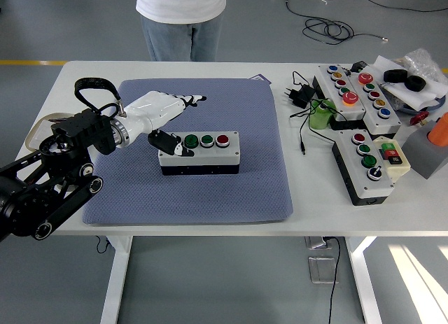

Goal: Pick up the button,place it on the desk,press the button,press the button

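Left hand [168, 117] sits loose and empty at the left end of the button box [199, 153], thumb hovering above it, so a sloppy press could shove the box across the blue mat [210, 198].

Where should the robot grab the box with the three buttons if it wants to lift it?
Probably by the long front and back sides of the button box, coming from above at its left end beside the left hand. The box lies flat on the blue mat, buttons up.
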You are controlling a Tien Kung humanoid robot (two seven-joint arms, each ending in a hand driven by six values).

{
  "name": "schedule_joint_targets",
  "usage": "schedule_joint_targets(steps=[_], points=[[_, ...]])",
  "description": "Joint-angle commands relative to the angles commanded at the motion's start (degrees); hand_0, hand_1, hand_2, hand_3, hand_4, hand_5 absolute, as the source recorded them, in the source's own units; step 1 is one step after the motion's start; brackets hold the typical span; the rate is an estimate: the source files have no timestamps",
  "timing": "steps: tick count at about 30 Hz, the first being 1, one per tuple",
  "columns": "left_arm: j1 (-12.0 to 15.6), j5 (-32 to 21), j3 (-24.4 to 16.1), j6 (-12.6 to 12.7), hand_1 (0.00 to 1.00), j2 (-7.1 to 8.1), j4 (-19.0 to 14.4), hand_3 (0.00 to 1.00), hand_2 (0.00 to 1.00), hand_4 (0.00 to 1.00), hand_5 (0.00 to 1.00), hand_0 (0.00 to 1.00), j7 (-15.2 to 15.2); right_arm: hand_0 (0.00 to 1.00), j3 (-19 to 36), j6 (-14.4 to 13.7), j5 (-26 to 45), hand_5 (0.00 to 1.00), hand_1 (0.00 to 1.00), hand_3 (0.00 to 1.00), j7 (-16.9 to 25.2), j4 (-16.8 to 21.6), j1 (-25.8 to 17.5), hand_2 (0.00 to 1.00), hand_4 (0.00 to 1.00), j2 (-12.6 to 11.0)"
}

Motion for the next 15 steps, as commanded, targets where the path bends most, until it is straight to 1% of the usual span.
schedule_joint_targets(steps=[1,2,3,4,6,7,8,9,11,12,13,15], points=[[0.39,0.79,-0.84,0.84,0.307,0.35,-1.78,0.973,0.328,0.76,0.265,0.355,1.12,0.787,-0.08,0.02,0.03,0.479,0.797,0.751,0.03,0.0,-0.04,0.817,0.412,0.0],[0.62,1.28,-1.39,1.49,0.307,0.56,-3.38,0.973,0.328,0.76,0.265,0.355,2.11,0.787,-0.12,0.03,0.04,0.479,0.797,0.751,0.04,0.0,-0.06,0.817,0.412,0.0],[0.97,2.56,-2.47,2.18,0.307,1.07,-5.82,0.973,0.328,0.76,0.265,0.355,3.84,0.787,-0.22,0.01,0.16,0.479,0.797,0.751,0.09,0.0,-0.11,0.817,0.412,0.0],[1.05,2.9,-2.74,2.34,0.307,1.19,-7.09,0.973,0.328,0.76,0.265,0.355,4.4,0.787,-0.25,0.01,0.19,0.479,0.797,0.751,0.1,0.0,-0.12,0.817,0.412,0.0],[1.29,4.18,-3.56,0.58,0.307,1.9,-9.8,0.973,0.328,0.76,0.265,0.355,5.5,0.787,-0.37,0.0,0.3,0.479,0.797,0.751,0.13,0.0,-0.21,0.817,0.412,0.0],[1.38,4.53,-3.73,-1.17,0.053,2.23,-11.14,0.855,0.115,0.659,0.279,0.12,6.03,0.787,-0.47,0.01,0.38,0.479,0.797,0.751,0.15,0.0,-0.26,0.817,0.412,0.0],[1.41,4.63,-3.77,-1.96,0.053,2.32,-11.62,0.855,0.115,0.659,0.279,0.12,6.18,0.787,-0.5,0.01,0.41,0.479,0.797,0.751,0.15,0.0,-0.27,0.817,0.412,0.0],[1.47,4.6,-3.55,-3.61,0.053,2.5,-12.39,0.855,0.115,0.659,0.279,0.12,6.85,0.787,-0.52,0.01,0.43,0.479,0.797,0.751,0.16,0.0,-0.3,0.817,0.412,0.01],[1.53,4.37,-3.2,-6.7,0.053,2.52,-12.82,0.855,0.115,0.659,0.279,0.12,7.58,0.787,-0.53,0.01,0.41,0.479,0.797,0.751,0.15,0.0,-0.28,0.817,0.412,0.02],[1.54,4.28,-3.08,-7.59,0.053,2.49,-12.84,0.855,0.115,0.659,0.279,0.12,7.77,0.787,-0.53,0.02,0.39,0.479,0.797,0.751,0.14,0.0,-0.26,0.817,0.412,0.03],[1.64,3.93,-2.8,-8.35,0.002,2.41,-12.81,0.822,0.046,0.565,0.227,0.054,8.01,0.787,-0.52,0.01,0.43,0.479,0.797,0.751,0.16,0.0,-0.25,0.817,0.412,0.03],[1.67,3.24,-2.27,-9.27,0.002,2.23,-12.68,0.822,0.046,0.565,0.227,0.054,8.36,0.787,-0.47,0.01,0.49,0.479,0.797,0.751,0.18,0.0,-0.19,0.817,0.412,0.02]])
